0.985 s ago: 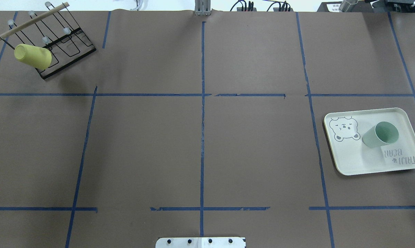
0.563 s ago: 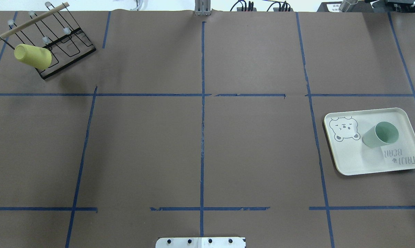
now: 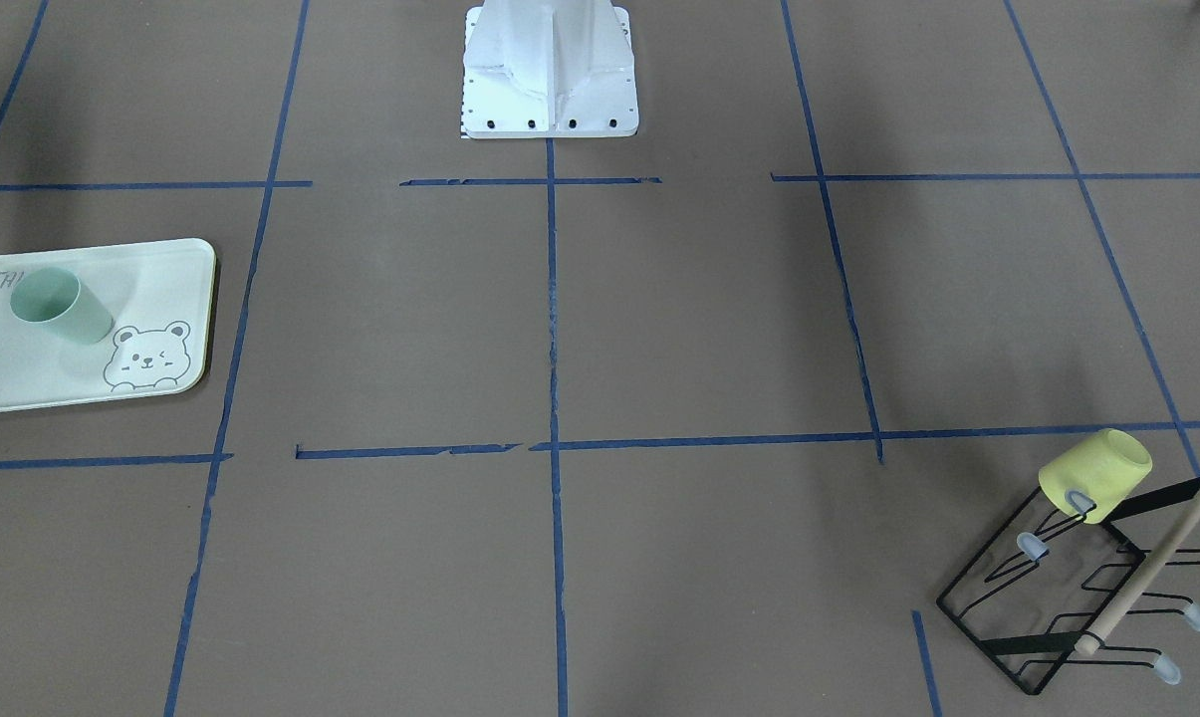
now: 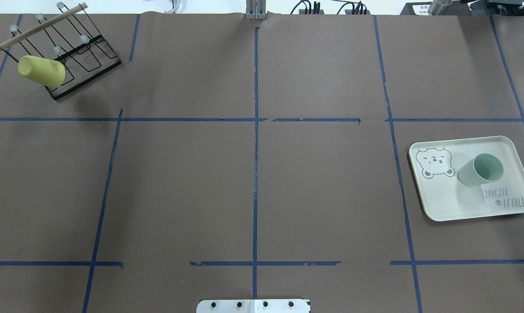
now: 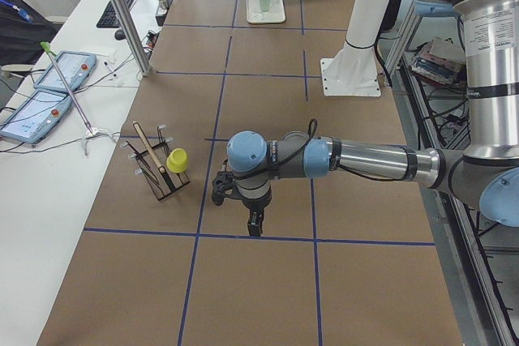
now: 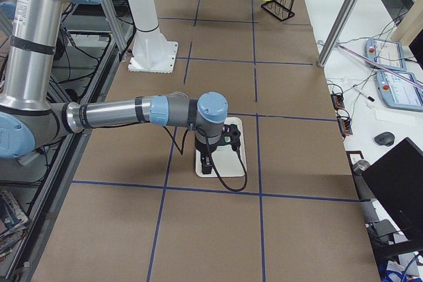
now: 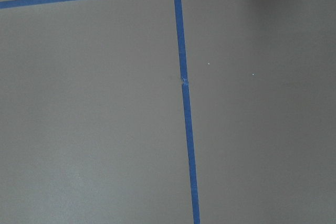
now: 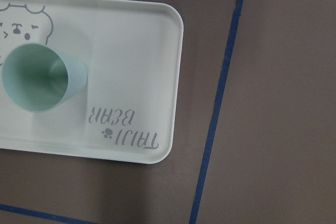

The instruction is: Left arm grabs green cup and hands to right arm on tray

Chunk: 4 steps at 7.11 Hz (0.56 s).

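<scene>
The green cup stands upright on the tray at the table's right, between the bear drawing and the lettering. It also shows in the front view and the right wrist view, on the tray. My right gripper hangs over bare table just right of the tray, seen only from the side. My left gripper hangs over bare table nearer my base than the rack, seen only from the side. I cannot tell whether either gripper is open or shut. Neither holds anything that I can see.
A yellow cup hangs upside down on a black wire rack at the far left corner. Blue tape lines cross the brown table. The robot's white base stands at the near middle edge.
</scene>
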### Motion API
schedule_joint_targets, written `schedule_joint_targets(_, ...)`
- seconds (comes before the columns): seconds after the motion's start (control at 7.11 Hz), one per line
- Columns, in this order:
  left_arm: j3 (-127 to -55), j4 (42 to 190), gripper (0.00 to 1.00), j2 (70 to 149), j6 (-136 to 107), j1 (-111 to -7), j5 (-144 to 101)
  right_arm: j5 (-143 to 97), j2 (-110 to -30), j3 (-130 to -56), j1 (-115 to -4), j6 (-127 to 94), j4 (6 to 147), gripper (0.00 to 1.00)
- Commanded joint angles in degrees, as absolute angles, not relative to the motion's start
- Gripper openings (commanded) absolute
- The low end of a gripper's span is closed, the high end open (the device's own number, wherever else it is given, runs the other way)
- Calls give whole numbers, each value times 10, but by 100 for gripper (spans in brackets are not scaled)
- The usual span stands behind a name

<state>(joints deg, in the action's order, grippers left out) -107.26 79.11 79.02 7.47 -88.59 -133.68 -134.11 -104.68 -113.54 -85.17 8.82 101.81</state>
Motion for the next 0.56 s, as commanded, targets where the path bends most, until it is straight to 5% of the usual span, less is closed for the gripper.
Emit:
schedule_joint_targets(0.0, -1072, 791, 100, 790, 75, -886, -1337, -1342, -1047, -1135, -852, 86, 1017, 100)
schedule_joint_targets(0.42, -1073, 792, 100, 784, 74, -886, -1338, -1342, -1047, -1135, -852, 86, 1016, 100)
